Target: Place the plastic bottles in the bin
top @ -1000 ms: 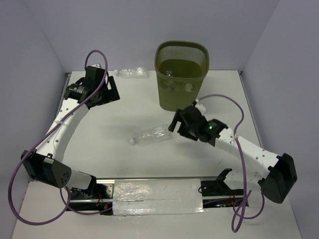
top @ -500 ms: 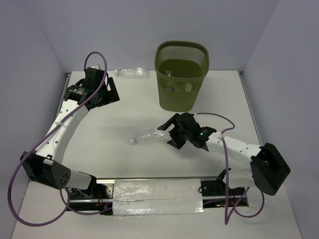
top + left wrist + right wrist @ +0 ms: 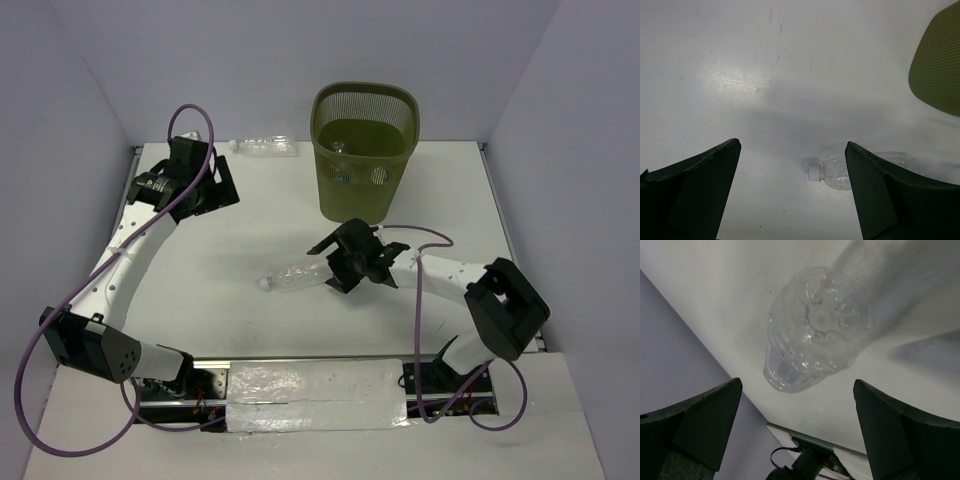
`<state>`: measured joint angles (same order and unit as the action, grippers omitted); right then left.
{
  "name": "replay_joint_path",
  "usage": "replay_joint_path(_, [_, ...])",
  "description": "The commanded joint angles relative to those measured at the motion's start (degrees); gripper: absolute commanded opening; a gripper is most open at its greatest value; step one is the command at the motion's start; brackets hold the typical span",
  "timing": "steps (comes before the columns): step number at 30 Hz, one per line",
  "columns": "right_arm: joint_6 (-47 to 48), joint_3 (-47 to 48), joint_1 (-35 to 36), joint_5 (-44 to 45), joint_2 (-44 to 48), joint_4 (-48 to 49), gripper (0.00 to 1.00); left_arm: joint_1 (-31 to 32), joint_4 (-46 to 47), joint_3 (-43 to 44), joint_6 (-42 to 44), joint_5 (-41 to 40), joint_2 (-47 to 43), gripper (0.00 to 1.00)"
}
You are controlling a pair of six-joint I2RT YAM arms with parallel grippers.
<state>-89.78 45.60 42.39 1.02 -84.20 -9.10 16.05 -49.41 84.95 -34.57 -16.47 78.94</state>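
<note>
The olive-green mesh bin (image 3: 365,150) stands at the back, with clear bottles (image 3: 345,168) inside. A clear bottle (image 3: 295,277) lies on the table's middle, its pale cap to the left. My right gripper (image 3: 330,264) is open at its base end. In the right wrist view the bottle's base (image 3: 815,335) lies just ahead of the gripper (image 3: 797,382), apart from both fingers. Another clear bottle (image 3: 265,145) lies at the back wall. My left gripper (image 3: 215,185) is open and empty at the back left. The left wrist view shows a capped bottle (image 3: 835,174) and the bin's side (image 3: 940,65).
Purple cables loop off both arms (image 3: 190,115). The side walls close in the table on the left and right. The mounting rail and foil-covered plate (image 3: 315,395) run along the near edge.
My right arm has swung left and down toward the middle bottle, and its open jaws now sit at the bottle's base. The left arm and the bottles have barely moved.
</note>
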Motion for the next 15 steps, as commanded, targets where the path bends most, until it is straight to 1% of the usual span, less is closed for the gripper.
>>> replay_joint_path(1, [-0.05,3.87,-0.20,2.76,-3.77,0.93,1.00,-0.14,1.07,0.04,1.08,-0.76,-1.77,0.99])
replay_joint_path(7, [1.27,8.26,-0.20,3.90,-9.92,1.63,1.00,-0.15,0.89,-0.13,1.43,-0.93,-2.03,0.99])
replay_joint_path(9, [1.62,9.06,-0.20,4.61,-11.68,1.46,0.96,-0.15,0.98,-0.13,1.52,-0.76,-2.12,0.99])
replay_joint_path(11, [1.89,9.24,-0.20,5.48,-12.38,1.20,0.88,-0.15,0.80,0.04,1.61,-0.67,-2.03,0.99])
replay_joint_path(12, [1.97,8.98,-0.20,5.66,-12.39,0.85,0.77,-0.15,0.80,0.13,1.69,-0.67,-2.03,0.99])
replay_joint_path(14, [2.06,8.10,-0.20,6.28,-11.43,0.49,0.67,-0.06,0.80,0.13,1.96,-0.93,-2.12,1.00])
replay_joint_path(15, [2.32,7.84,-0.20,6.54,-10.99,0.06,0.58,-0.14,0.89,0.22,1.96,-1.02,-2.03,0.99])
